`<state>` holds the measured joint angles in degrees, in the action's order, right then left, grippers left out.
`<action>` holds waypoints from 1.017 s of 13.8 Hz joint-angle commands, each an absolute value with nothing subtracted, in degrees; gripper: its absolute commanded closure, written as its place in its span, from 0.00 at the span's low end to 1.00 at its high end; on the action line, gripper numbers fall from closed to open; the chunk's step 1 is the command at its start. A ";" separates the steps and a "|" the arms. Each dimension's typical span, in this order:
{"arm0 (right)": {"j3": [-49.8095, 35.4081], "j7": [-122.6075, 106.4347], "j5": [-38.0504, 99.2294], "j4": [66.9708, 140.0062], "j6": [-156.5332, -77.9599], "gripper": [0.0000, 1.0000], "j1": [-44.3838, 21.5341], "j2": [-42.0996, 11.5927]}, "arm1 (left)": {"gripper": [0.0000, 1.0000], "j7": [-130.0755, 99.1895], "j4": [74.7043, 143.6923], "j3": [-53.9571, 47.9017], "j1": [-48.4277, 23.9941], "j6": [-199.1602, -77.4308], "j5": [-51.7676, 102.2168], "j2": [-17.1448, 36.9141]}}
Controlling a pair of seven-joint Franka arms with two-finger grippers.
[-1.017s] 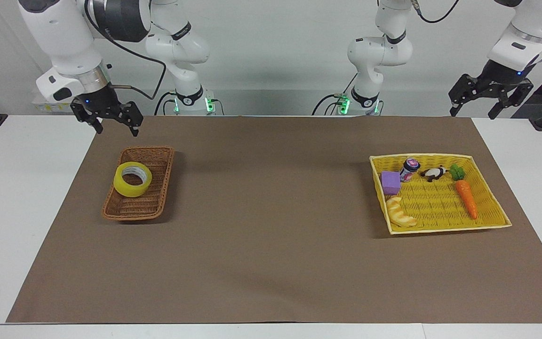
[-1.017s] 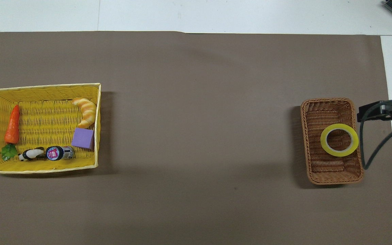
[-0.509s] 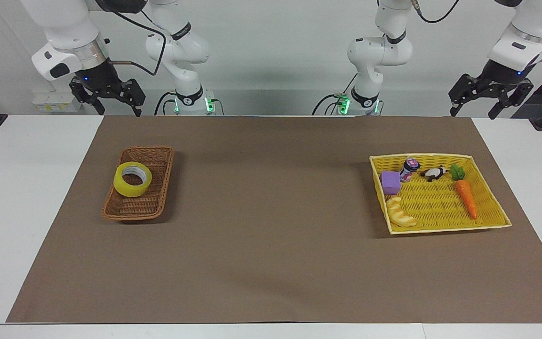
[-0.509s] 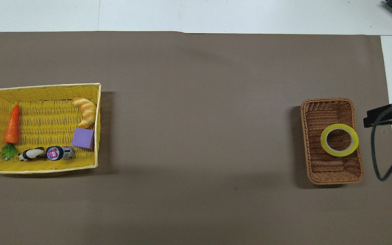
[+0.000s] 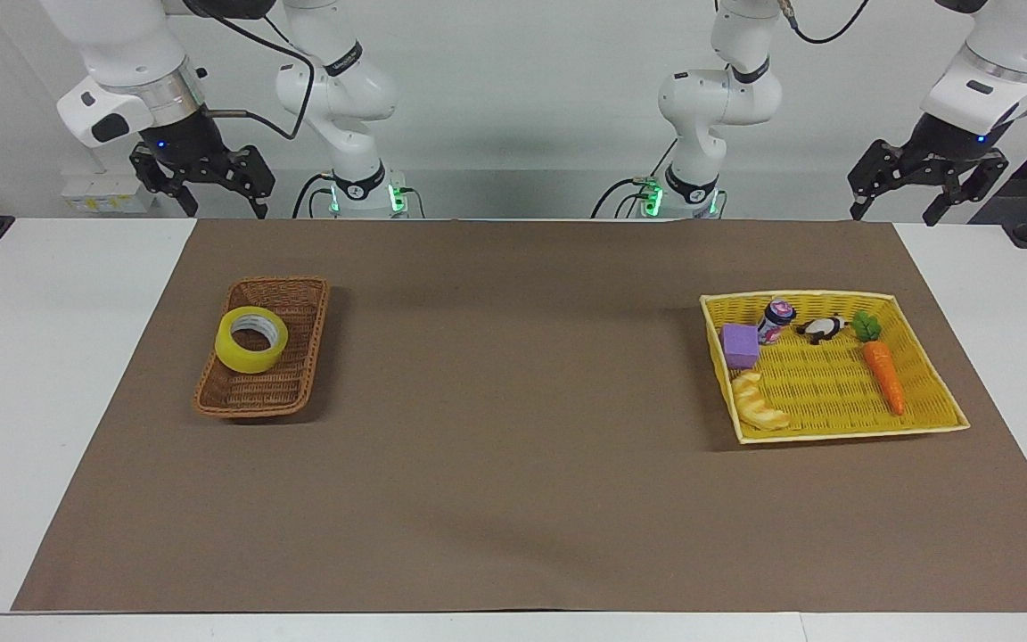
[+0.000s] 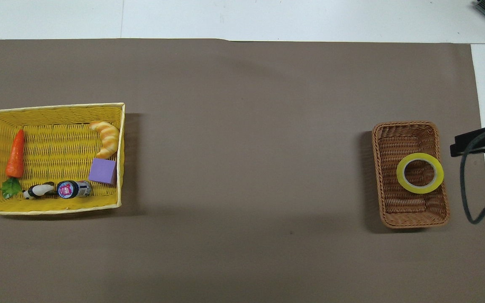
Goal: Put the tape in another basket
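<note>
The tape [image 5: 251, 339], a yellow roll with a pale core, lies flat in the brown wicker basket [image 5: 289, 394] toward the right arm's end of the table. It also shows in the overhead view [image 6: 419, 173], in the middle of the basket [image 6: 406, 126]. My right gripper [image 5: 221, 209] is open and empty. It hangs high over the table's edge at the robots' end, away from the basket. A tip of it shows in the overhead view [image 6: 474, 143]. My left gripper [image 5: 893, 214] is open and empty, waiting high at the left arm's end.
A yellow wicker basket [image 5: 834, 392] sits toward the left arm's end. It holds a carrot [image 5: 883, 374], a croissant [image 5: 759, 403], a purple block [image 5: 739, 345], a small can [image 5: 777, 319] and a panda toy [image 5: 821, 329]. A brown mat [image 5: 513, 374] covers the table.
My right gripper has risen and drawn back from over the basket's near end toward the robots' edge, then nearly stopped. The tape, the baskets and the left arm have not moved.
</note>
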<state>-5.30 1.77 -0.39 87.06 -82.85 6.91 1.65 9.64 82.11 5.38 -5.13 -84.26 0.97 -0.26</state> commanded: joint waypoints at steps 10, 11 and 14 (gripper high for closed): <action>-5.54 1.76 1.05 86.48 -82.27 0.00 7.47 1.58 | 0.00 9.32 82.88 4.92 -4.57 -82.98 1.05 -1.40; -5.54 1.84 1.05 86.57 -82.27 0.00 7.47 1.67 | 0.00 9.23 82.88 5.01 -4.48 -82.97 1.05 -1.49; -5.62 1.93 1.05 86.66 -82.27 0.00 7.47 1.67 | 0.00 9.32 82.88 5.01 -4.48 -83.06 1.05 -1.49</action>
